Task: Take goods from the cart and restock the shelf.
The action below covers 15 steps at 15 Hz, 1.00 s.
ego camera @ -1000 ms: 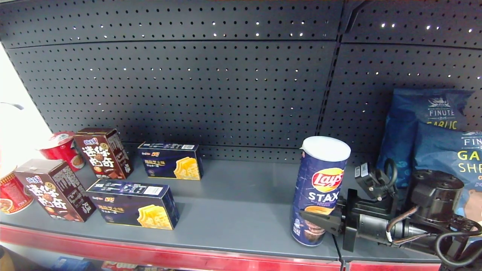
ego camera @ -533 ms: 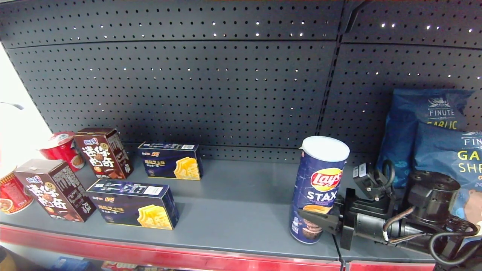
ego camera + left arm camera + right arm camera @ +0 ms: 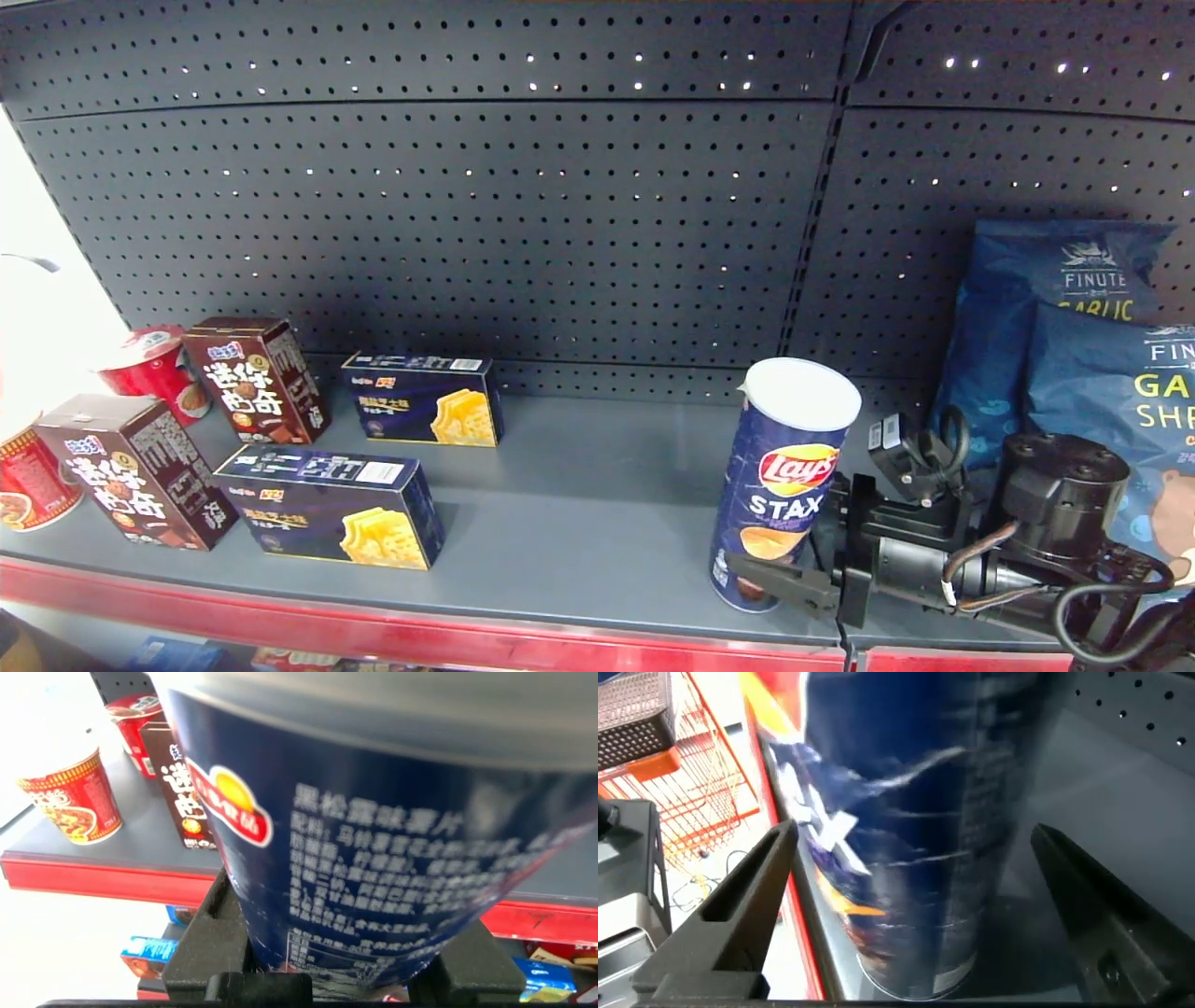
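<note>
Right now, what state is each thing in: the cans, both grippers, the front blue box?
chips can: standing on the shelf, lid on, ungripped.
right gripper: open around the chips can's base.
left gripper: shut on the second can.
second can: held.
blue box: closed.

Far left: two red noodle cups, rear noodle cup (image 3: 154,366) behind front noodle cup (image 3: 33,481). Just beside these, upright, rear brown box (image 3: 257,378) and front brown box (image 3: 140,471). Farther right, lying on long sides and apart from each other, rear cracker box (image 3: 425,399) and front cracker box (image 3: 331,509). Far right: front snack bag (image 3: 1111,401) overlapping rear snack bag (image 3: 1036,308), both blue, before the perforated back panel (image 3: 467,215). Lower down, blue packets (image 3: 145,950).
</note>
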Tool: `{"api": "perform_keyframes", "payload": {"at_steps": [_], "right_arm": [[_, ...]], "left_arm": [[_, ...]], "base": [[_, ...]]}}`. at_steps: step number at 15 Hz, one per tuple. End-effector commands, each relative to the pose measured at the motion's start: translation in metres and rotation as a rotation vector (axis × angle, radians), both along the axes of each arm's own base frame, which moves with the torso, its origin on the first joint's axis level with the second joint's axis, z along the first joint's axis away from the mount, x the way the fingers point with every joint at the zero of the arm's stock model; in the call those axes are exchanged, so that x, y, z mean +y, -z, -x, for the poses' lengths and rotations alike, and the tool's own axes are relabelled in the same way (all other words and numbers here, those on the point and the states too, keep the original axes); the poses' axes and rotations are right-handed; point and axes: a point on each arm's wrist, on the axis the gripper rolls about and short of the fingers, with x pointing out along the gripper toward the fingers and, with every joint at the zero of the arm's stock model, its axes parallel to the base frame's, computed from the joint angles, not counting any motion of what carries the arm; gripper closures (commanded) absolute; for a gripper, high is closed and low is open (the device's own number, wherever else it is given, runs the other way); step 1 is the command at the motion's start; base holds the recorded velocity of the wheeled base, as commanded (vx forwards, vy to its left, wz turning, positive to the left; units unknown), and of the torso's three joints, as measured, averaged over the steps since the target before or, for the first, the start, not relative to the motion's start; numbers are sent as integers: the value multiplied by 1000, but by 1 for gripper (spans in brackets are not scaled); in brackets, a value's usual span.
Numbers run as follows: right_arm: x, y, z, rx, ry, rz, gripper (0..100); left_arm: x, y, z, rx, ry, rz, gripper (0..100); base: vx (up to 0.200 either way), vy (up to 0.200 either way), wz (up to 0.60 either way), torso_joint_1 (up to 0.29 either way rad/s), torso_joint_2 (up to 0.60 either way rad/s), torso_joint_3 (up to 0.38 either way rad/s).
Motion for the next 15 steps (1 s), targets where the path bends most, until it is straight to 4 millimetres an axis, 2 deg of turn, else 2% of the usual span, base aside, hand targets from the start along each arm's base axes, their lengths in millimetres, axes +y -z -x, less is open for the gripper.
{"api": "perform_keyframes", "payload": {"at_steps": [1, 6, 12, 15], "right_arm": [[-3, -1, 6, -7, 0, -3, 0], [-17, -15, 27, -43, 9, -24, 0], [-51, -5, 49, 0, 114, 5, 0], [-60, -12, 65, -31, 126, -8, 0]], "left_arm": [[0, 1, 1, -1, -2, 0, 100], [0, 1, 1, -6, -2, 6, 100], [0, 0, 2, -10, -6, 6, 100], [0, 1, 2, -9, -9, 6, 100]], "base": [[0, 0, 0, 0, 0, 0], [0, 0, 0, 0, 0, 0], [0, 0, 0, 0, 0, 0], [0, 0, 0, 0, 0, 0]]}}
